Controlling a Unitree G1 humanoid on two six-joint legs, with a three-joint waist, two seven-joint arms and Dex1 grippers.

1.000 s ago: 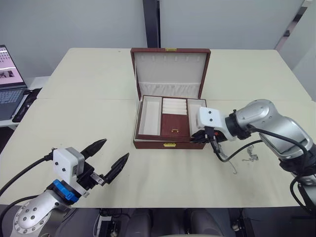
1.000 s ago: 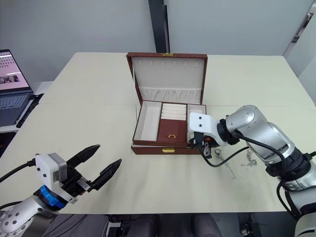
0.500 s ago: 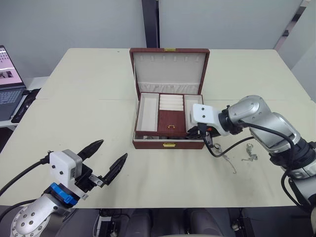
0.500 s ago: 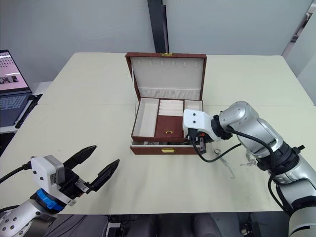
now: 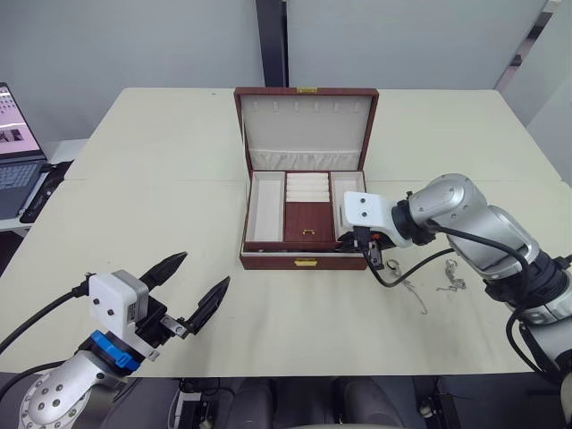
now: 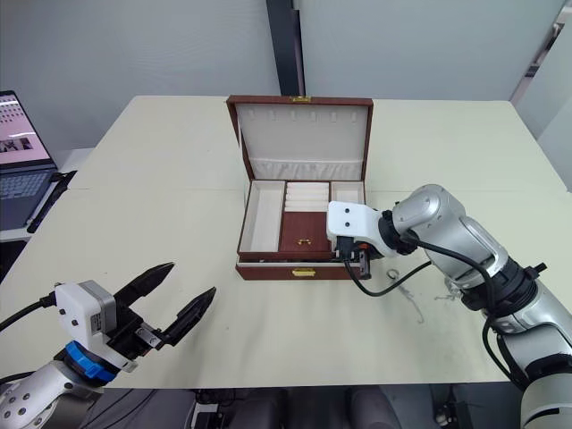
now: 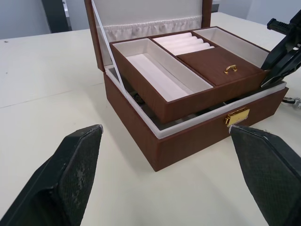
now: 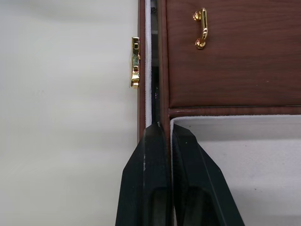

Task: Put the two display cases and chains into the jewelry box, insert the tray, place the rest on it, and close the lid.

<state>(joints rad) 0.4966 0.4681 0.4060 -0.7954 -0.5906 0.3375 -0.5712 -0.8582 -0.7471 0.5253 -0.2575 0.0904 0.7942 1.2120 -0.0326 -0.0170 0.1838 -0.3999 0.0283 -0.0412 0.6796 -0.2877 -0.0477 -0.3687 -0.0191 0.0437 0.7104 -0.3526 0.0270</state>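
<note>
The right tool [image 8: 161,141], pinching the tray's [image 5: 304,207] front wall, has lowered it partway into the box [image 5: 305,261], still tilted, not seated. The left tool [image 5: 189,284] hovers wide open over the table [image 5: 161,161].

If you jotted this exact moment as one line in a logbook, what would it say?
step: tray going into box | right gripper: shut on tray front wall | tray: tilted, not seated in jewelry box | left gripper: open, idle | lid: open
</note>
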